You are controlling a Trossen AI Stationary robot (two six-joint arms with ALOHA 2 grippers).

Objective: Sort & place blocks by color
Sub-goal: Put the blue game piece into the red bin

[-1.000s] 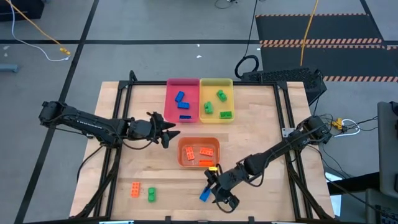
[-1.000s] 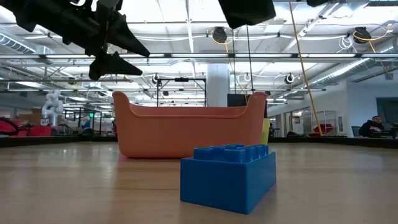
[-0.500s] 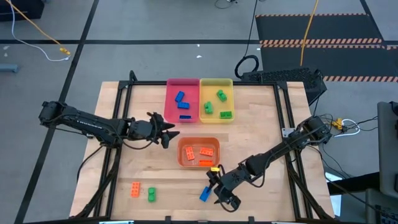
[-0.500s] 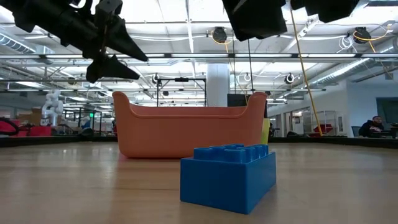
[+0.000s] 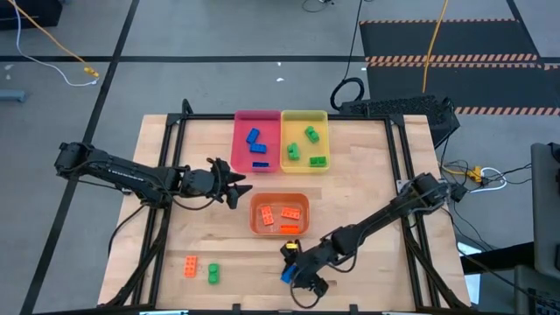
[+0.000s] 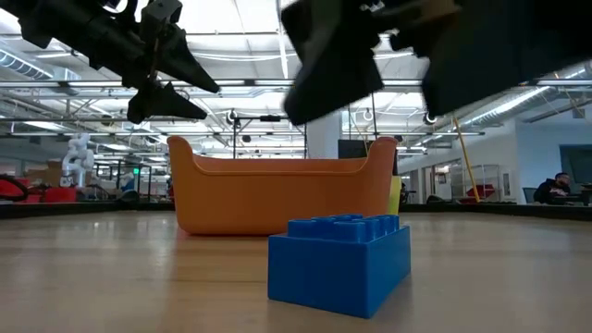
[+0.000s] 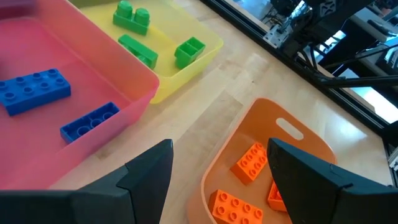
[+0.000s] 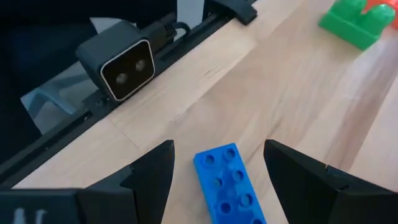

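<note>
A blue studded block (image 8: 229, 184) rests on its base on the wood near the table's near edge, also close up in the low view (image 6: 340, 262). My right gripper (image 8: 217, 148) hangs open above it (image 5: 295, 268), one finger on each side, touching nothing. An orange block (image 5: 190, 267) and a green block (image 5: 213, 275) lie at the near left. My left gripper (image 7: 219, 143) hovers open (image 5: 238, 185) between the pink tray (image 5: 240, 140) and the orange tray (image 5: 280, 199). Blue blocks lie in the pink tray, green ones in the yellow tray (image 5: 304, 116), orange ones in the orange tray.
The black frame rail with a small camera (image 8: 127, 65) runs along the near edge just beyond the blue block. The orange tray (image 6: 282, 194) stands behind that block. Bare wood lies between the loose blocks and the trays.
My right gripper has moved toward the table's left and near edge, from beside the blue block to above it, and it fills more of the low view. The blue block has stayed where it was.
</note>
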